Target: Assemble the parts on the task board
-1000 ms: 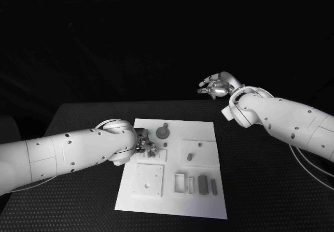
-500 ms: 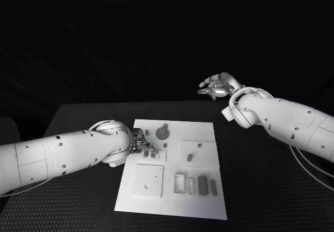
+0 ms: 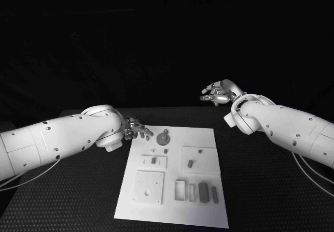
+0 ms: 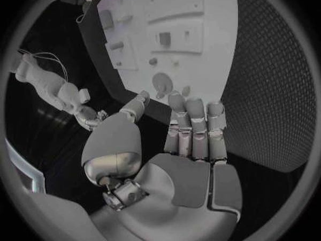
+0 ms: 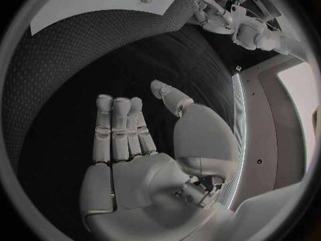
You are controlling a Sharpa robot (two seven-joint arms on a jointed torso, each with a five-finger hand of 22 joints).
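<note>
The white task board (image 3: 175, 212) lies in the middle of the black table. A round grey part (image 3: 163, 138) sits near its far edge, with two small pegs (image 3: 153, 151) just nearer me. My left hand (image 3: 136, 129) hovers at the board's far left corner, fingers spread and holding nothing. In the left wrist view its fingers (image 4: 194, 128) stretch toward the board (image 4: 167, 37) and the round part (image 4: 162, 83). My right hand (image 3: 219, 92) is raised beyond the table's far edge, off the board, holding nothing. Its fingers (image 5: 122, 128) are bent, thumb apart.
On the board lie a small slotted plate (image 3: 152, 161), a square plate (image 3: 198, 157) bearing two small parts, a larger square plate (image 3: 148, 186), two rectangular frames (image 3: 179, 189) and grey bars (image 3: 202, 192). Black table (image 3: 271, 193) surrounds the board.
My left hand has lifted off the slotted plate at the board's left side and drawn back to the far left corner, uncovering one of the two pegs. The camera has shifted slightly.
</note>
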